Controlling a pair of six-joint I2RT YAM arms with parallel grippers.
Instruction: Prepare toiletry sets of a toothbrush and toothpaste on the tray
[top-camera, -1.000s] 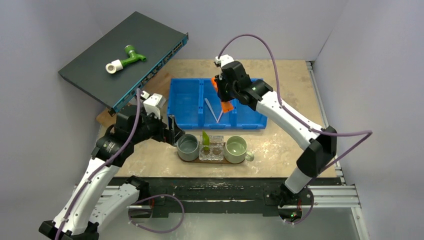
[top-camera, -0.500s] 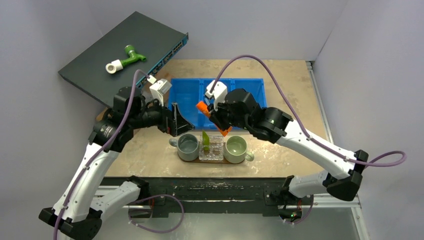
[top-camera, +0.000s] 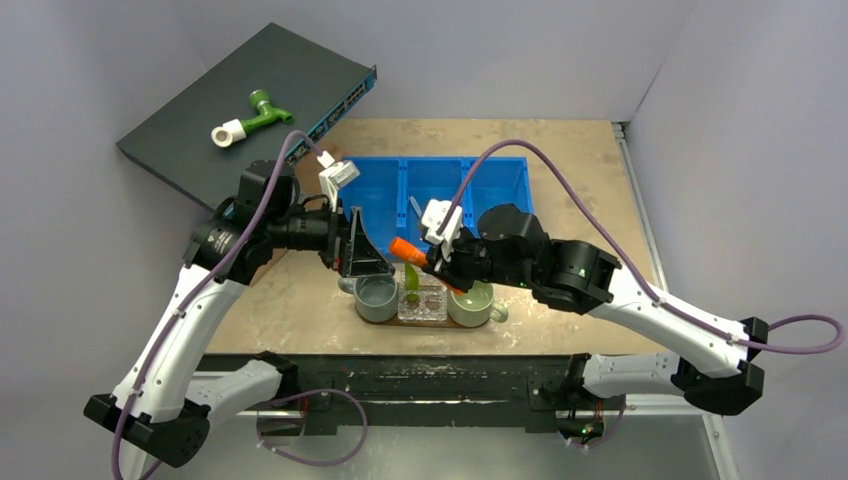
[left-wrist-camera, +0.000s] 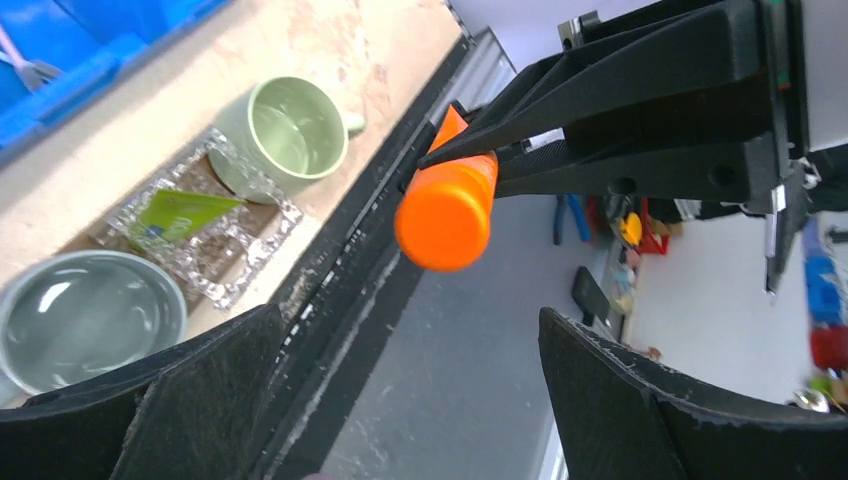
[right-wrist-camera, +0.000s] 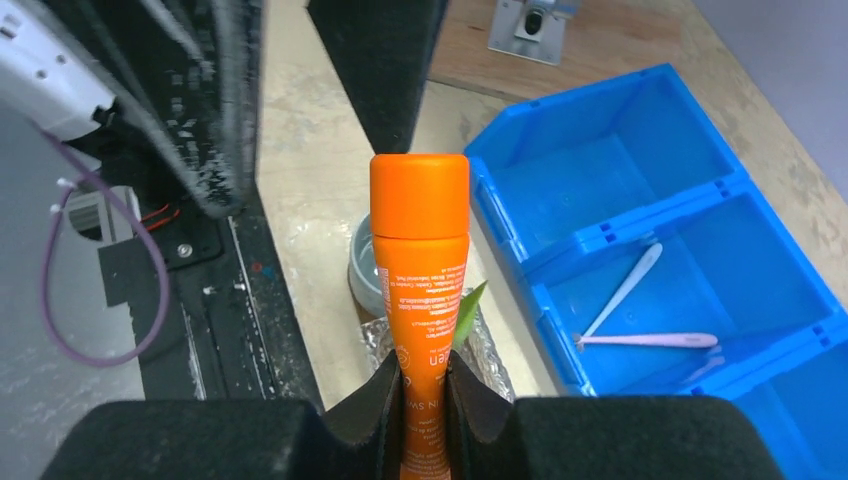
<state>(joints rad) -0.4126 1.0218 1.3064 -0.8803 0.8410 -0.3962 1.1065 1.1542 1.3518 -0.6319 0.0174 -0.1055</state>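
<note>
Over table (top-camera: 560, 150): level R hand (top-camera: 430, 258), tube (top-camera: 405, 246)

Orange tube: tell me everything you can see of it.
The orange tube is slim, glossy and plastic-looking, with a matching orange cap on and white print along its body. It hangs in the air, roughly level, its middle pinched by the right gripper. The cap points at the open left gripper, which does not touch it.

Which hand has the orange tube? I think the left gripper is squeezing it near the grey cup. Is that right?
Not quite. The right gripper is squeezing the orange tube above the cups. The right wrist view shows the tube clamped between its fingers. The left gripper is wide open and holds nothing.
</note>
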